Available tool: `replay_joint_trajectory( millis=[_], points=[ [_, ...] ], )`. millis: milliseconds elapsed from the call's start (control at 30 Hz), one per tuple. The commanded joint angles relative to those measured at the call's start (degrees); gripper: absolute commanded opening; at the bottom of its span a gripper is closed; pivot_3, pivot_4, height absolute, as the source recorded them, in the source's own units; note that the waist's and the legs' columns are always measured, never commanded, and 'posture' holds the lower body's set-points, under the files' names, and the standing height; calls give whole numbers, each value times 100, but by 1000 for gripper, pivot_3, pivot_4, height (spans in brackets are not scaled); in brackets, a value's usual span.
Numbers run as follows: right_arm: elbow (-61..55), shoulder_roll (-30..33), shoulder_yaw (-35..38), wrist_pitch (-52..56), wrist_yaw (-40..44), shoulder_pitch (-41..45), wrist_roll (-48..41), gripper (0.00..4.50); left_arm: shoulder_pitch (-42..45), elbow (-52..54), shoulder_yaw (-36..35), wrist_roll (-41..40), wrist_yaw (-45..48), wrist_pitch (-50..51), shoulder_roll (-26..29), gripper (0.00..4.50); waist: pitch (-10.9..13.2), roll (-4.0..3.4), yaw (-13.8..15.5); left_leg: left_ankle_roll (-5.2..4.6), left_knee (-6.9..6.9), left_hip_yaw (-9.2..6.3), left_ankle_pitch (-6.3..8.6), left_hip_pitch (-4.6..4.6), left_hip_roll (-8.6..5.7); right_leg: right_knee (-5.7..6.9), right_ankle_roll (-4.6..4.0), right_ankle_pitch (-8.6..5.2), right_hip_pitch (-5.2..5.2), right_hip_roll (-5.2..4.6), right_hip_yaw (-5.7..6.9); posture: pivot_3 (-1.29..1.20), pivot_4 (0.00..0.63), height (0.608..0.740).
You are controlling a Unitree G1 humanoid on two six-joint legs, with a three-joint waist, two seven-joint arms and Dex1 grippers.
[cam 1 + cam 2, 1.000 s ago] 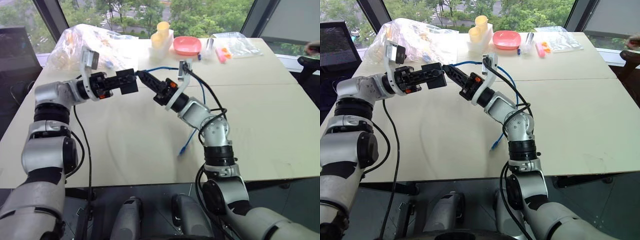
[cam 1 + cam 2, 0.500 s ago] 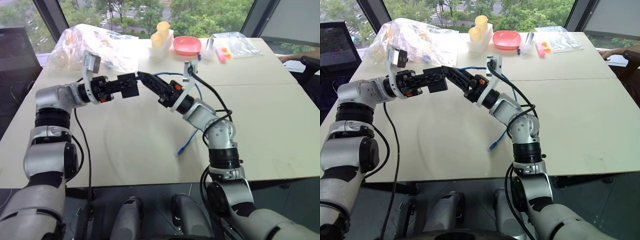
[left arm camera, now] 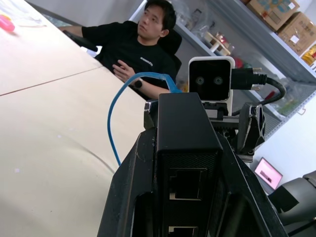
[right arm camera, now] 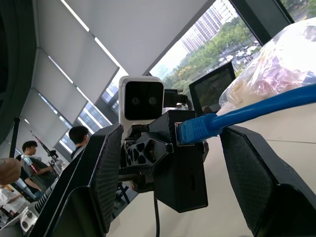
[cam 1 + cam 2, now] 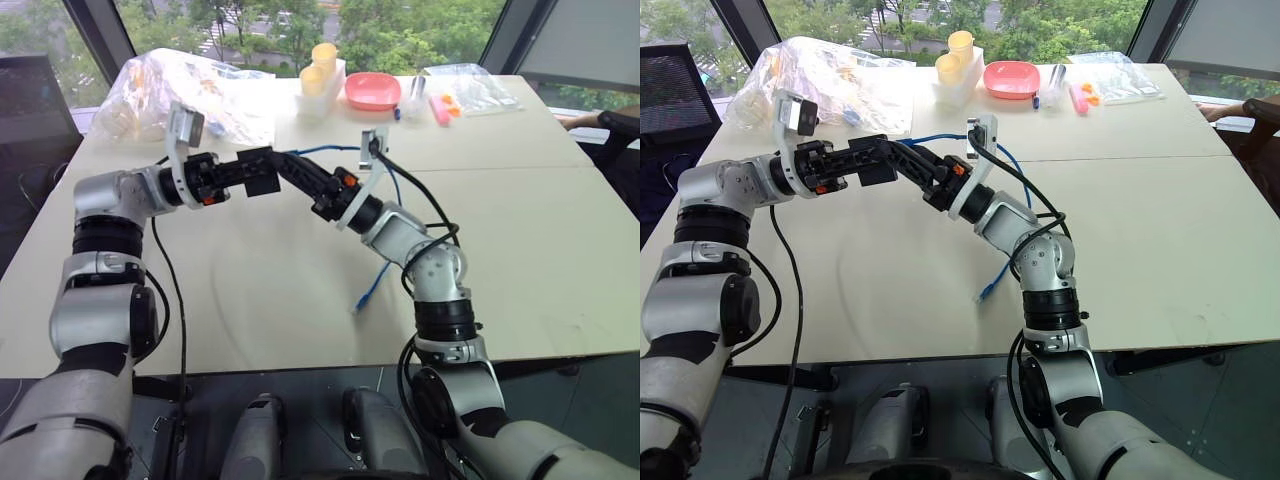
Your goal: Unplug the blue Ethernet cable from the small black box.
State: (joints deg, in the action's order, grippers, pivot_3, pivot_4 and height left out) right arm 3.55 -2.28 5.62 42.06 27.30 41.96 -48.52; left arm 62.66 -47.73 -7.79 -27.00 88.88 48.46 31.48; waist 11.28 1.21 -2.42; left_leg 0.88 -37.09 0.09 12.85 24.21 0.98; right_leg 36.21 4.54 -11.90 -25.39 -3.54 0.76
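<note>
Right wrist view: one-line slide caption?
Right gripper fingers open around the blue Ethernet cable, still plugged into the small black box held by the left gripper.

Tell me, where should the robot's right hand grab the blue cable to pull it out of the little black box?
Best at the plug, right where the blue cable enters the black box. The right gripper faces that port with its fingers open on either side, so it should probably close across the plug and pull straight back. The left gripper holds the box.
</note>
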Motion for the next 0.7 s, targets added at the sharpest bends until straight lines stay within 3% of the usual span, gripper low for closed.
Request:
replay_joint_trajectory(
  millis=[33, 267, 367, 500, 533, 700],
  points=[
    [-136, -84, -3, -60, 37, 66, -58, 3148, 12, 214, -11, -133, 104, 8, 33, 560, 0, 0, 1, 0, 0, 0, 0, 0, 0, 0, 0, 0, 0, 0, 0, 0, 150, 740],
    [-65, -109, -66, -82, 38, 80, 36, 3148, -24, 246, -5, -138, 95, 4, 22, 560, 0, 0, 1, 0, 0, 0, 0, 0, 0, 0, 0, 0, 0, 0, 0, 0, 150, 740],
    [-63, -135, -30, -91, 47, 85, 15, 2336, -44, 267, -11, -143, 85, 6, 22, 560, 0, 0, 1, 0, 0, 0, 0, 0, 0, 0, 0, 0, 0, 0, 0, 0, 150, 740],
    [-66, -151, 41, -68, 47, 94, -41, 257, -71, 293, -11, -163, 71, 6, 30, 560, 0, 0, 1, 0, 0, 1, 0, 0, 0, 0, 0, 0, 0, 0, 0, 0, 150, 740],
    [-69, -154, 55, -60, 61, 94, -54, 33, -77, 293, -10, -174, 64, 2, 35, 560, 0, 0, 1, 0, 0, 0, 0, 0, 0, 0, 0, 0, 0, 0, 0, 0, 150, 740],
    [-173, -247, 245, 104, 106, 45, -423, 33, -116, 326, 2, -226, 37, 13, 55, 560, 0, 0, 2, 0, 0, 0, 0, 0, 0, 0, 0, 0, 0, -1, 0, 0, 150, 740]
  ],
)
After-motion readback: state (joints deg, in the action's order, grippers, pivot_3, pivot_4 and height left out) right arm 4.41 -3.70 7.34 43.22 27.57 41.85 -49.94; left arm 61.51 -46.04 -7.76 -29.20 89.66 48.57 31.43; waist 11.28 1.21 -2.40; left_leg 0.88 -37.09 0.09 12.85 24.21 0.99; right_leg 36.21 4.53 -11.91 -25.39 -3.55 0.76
